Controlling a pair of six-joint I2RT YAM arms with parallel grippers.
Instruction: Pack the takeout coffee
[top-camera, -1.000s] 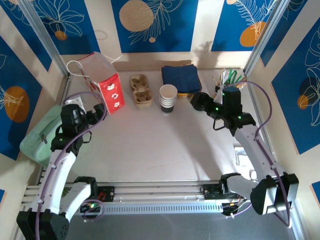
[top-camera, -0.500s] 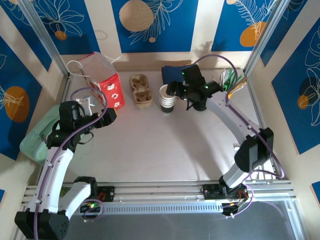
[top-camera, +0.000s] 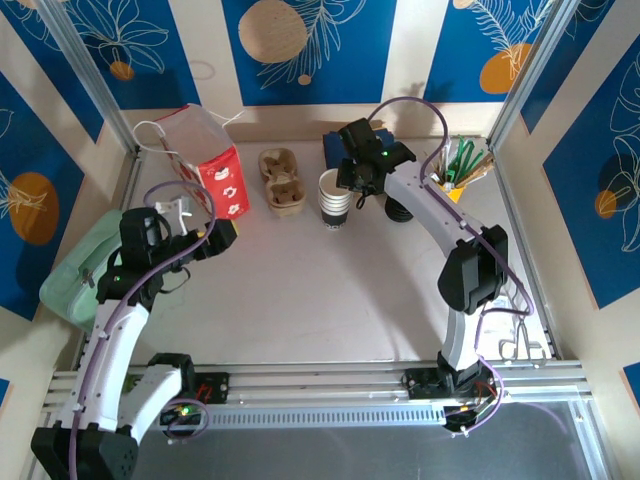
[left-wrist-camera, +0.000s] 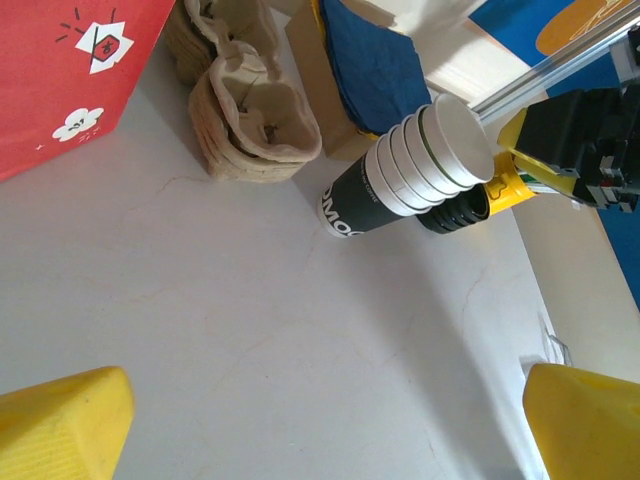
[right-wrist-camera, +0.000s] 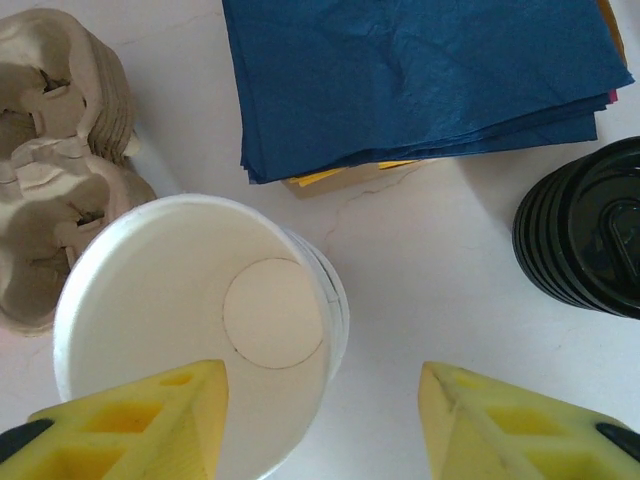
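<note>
One paper cup (right-wrist-camera: 170, 290) beneath the right claw (right-wrist-camera: 320, 385), slightly off-centre.

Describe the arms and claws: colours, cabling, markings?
White links and black joints on left arm and right arm; a lilac cable loops along each. Black bodies on left claw and right claw, blocky yellow fingers. No markings legible.

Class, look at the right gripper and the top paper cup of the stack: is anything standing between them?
Nothing visible does. The right gripper hangs directly over the top paper cup, its jaws open astride the cup's rim. The stack of black lids and the blue napkins lie off to the side, clear of the cup.
</note>
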